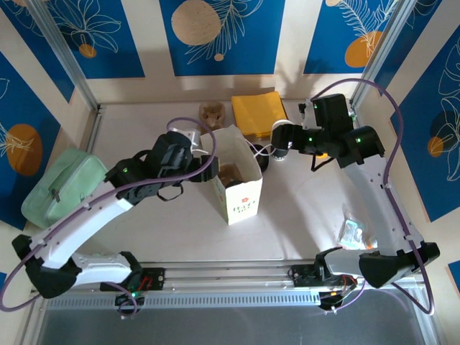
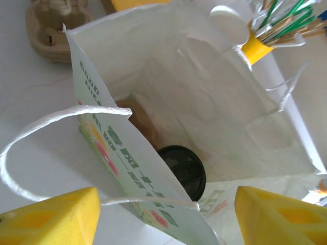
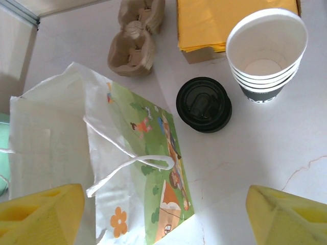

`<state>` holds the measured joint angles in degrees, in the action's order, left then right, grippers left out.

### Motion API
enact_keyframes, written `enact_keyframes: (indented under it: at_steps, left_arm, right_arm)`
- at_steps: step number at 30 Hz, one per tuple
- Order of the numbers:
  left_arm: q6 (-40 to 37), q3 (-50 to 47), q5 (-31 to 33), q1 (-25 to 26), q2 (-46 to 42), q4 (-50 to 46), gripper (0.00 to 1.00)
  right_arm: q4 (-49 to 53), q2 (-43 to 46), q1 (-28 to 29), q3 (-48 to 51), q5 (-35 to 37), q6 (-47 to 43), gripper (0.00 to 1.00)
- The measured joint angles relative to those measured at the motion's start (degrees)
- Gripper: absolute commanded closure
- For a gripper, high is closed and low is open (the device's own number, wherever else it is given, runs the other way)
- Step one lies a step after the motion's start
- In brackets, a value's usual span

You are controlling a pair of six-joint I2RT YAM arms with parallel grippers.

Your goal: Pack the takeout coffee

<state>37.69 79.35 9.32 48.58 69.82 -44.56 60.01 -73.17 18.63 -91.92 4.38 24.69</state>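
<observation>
The left claw [image 2: 166,218] hangs over the open mouth of the paper bag [image 2: 214,102], its yellow fingers spread wide and holding nothing. Straight below it, on the bag's floor, stands the takeout coffee [image 2: 181,171]. Its round black lid faces up toward the claw, so its long axis seems to run vertically, lid up and base down. The bag's near wall hides the lid's near edge and the cup's sides. A brown cardboard piece [image 2: 140,120] lies just beyond the cup, inside the bag. The white string handle [image 2: 51,122] loops out to the left of the claw.

By this the cup seems to be in the bag, with the release step about done. The next move probably calls for closing the left claw on the bag's handle, clear of the thin paper walls, so that the bag does not tip.

Further right, the right claw [image 3: 163,217] hovers over the counter [image 3: 265,148], spread and empty. Loose black lids [image 3: 203,104] and a stack of white cups [image 3: 265,51] lie ahead of it
</observation>
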Motion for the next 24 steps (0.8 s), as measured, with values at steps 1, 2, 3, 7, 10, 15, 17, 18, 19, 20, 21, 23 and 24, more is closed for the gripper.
enact_keyframes:
  at_steps: [1, 2, 3, 7, 10, 15, 17, 18, 19, 20, 21, 23, 24]
  left_arm:
    - [0.00, 0.39, 0.04, 0.00, 0.85, -0.17, 0.32]
    - [0.00, 0.90, 0.13, 0.00, 1.86, -0.39, 0.32]
    - [0.02, 1.18, 0.22, 0.00, 2.71, -0.42, 0.33]
    - [0.00, 1.40, 0.85, 0.00, 4.68, -0.72, 0.33]
    - [0.02, 1.73, 1.62, 0.00, 5.95, -0.94, 0.37]
    - [-0.13, 2.80, 2.01, -0.02, 8.00, -1.07, 0.48]
    - [-0.20, 3.50, 2.23, -0.09, 8.96, -1.18, 0.53]
    - [-0.37, 3.76, 2.36, -0.20, 9.38, -1.25, 0.55]
    - [-0.52, 3.87, 2.36, -0.33, 9.62, -1.29, 0.56]
    - [-0.59, 3.91, 2.40, -0.55, 9.84, -1.38, 0.57]
    - [-0.66, 3.91, 2.38, -0.85, 9.97, -1.42, 0.59]
    - [-0.70, 3.93, 2.34, -1.36, 10.10, -1.42, 0.63]
    - [-0.87, 3.96, 2.32, -1.73, 10.10, -1.42, 0.65]
  right_arm:
    - [-0.15, 0.00, -0.15, 0.17, 0.00, 0.00, 0.17]
    - [-0.26, 0.00, -0.28, 0.31, 0.00, 0.00, 0.17]
    - [-0.46, 0.00, -0.39, 0.44, -0.02, -0.02, 0.17]
    - [-0.48, 0.00, -0.98, 0.46, 0.09, -0.07, 0.17]
    - [-0.50, 0.00, -2.08, 0.59, 0.26, -0.24, 0.17]
    - [-0.90, 0.00, -4.13, 1.27, 0.31, -0.28, 0.17]
    - [-0.92, -0.02, -4.57, 1.31, 0.31, -0.46, 0.17]
    - [-0.92, -0.02, -4.79, 1.33, 0.31, -0.52, 0.17]
    - [-0.92, -0.02, -4.98, 1.33, 0.31, -0.66, 0.17]
    - [-0.92, -0.02, -5.20, 1.33, 0.28, -0.70, 0.17]
    - [-0.92, -0.02, -5.51, 1.36, 0.31, -0.72, 0.17]
    - [-1.31, 0.00, -6.38, 1.73, 0.31, -0.79, 0.17]
    - [-1.55, -0.02, -6.95, 1.99, 0.31, -0.87, 0.17]
